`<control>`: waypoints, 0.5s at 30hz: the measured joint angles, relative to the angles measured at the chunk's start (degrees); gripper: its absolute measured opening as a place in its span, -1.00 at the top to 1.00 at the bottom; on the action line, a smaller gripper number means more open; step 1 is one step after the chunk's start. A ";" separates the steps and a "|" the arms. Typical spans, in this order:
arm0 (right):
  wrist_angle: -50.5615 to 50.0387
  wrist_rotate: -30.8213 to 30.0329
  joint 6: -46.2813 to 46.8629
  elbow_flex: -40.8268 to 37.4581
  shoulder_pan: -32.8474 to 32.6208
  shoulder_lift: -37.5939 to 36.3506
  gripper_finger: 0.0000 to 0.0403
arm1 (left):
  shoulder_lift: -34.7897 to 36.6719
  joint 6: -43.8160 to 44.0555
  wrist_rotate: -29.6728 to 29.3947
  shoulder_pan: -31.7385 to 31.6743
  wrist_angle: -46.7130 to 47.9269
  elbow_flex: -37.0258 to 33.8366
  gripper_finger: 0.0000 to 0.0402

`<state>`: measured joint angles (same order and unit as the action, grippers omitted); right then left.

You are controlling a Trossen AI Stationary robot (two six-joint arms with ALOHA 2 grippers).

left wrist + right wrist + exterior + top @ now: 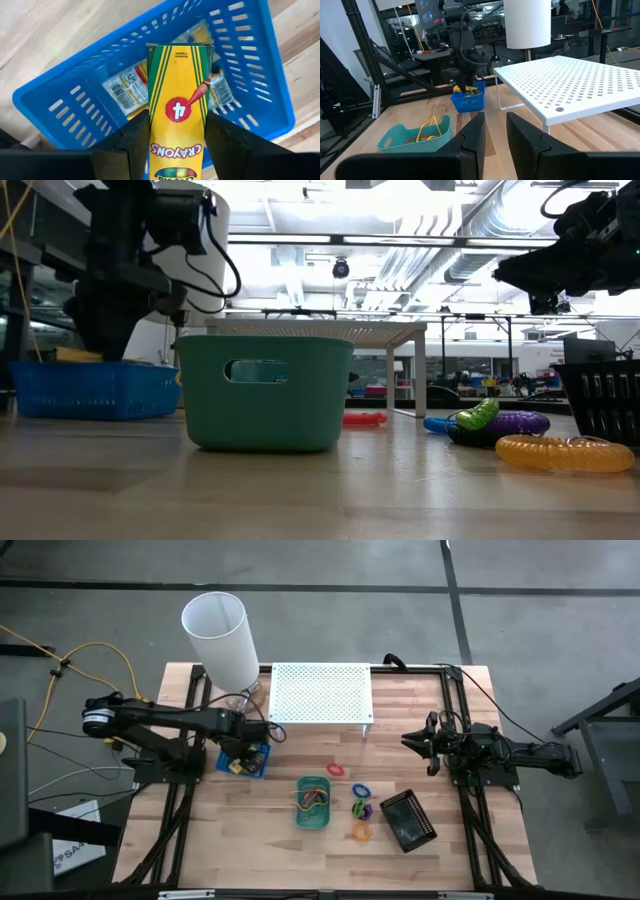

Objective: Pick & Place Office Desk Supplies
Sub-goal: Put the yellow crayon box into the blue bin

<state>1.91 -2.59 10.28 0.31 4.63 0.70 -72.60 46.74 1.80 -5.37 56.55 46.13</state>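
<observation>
Yellow crayon box point(179, 107) clamped in left gripper point(176, 150) directly over blue basket point(65, 100) at table's 9 o'clock; best lowered straight, released once inside the walls; right gripper point(495, 132) waits at 3 o'clock, narrowly parted, empty.

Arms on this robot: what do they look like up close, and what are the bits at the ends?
Both arms are dark, nearly black, jointed bars with black cables looped along them. The left arm has a silvery ring at its base joint. Each ends in a gripper with two flat, blocky black fingers: the left gripper and the right gripper look alike. No markings show on them.
</observation>
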 joint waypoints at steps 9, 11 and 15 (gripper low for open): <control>0.00 0.00 0.00 -0.01 0.01 0.00 0.67 | -0.32 -0.40 -0.15 0.00 -0.13 0.00 0.17; 0.00 0.00 0.00 -0.01 0.01 0.01 0.67 | -0.32 -0.39 -0.17 0.00 -0.20 -0.01 0.17; 0.00 0.00 -0.01 -0.01 0.01 0.01 0.67 | -0.32 -0.27 -0.17 0.00 -0.22 0.00 0.17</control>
<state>1.91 -2.59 10.27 0.30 4.64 0.71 -72.93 46.47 1.63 -5.37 56.34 46.13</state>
